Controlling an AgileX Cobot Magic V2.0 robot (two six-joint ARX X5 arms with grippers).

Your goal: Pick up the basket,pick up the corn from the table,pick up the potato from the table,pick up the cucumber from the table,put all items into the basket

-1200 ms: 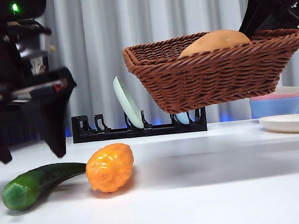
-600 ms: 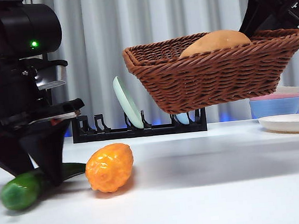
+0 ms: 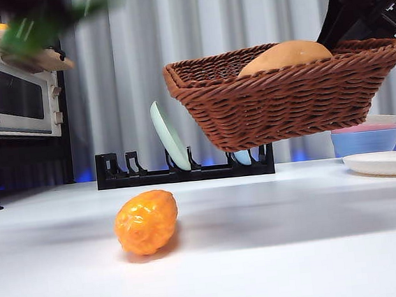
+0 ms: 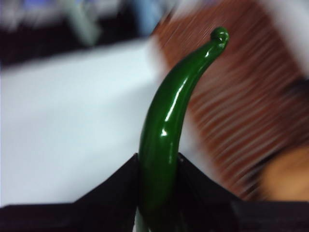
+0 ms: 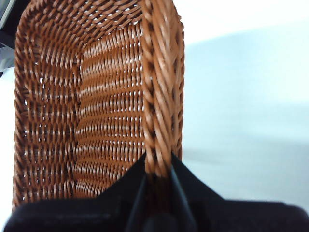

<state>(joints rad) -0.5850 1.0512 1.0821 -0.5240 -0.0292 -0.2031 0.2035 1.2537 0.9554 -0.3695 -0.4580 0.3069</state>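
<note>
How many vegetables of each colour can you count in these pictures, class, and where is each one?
Green: 1, the cucumber, held up off the table by the left end effector.
Orange: 1, the corn, lying on the table.
Tan: 1, the potato, in the basket gripped by the right end effector.
Total: 3

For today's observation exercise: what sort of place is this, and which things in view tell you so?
Probably a mock kitchen set up for robot work: a microwave oven on a shelf, a dish rack holding a plate, stacked bowls.
</note>
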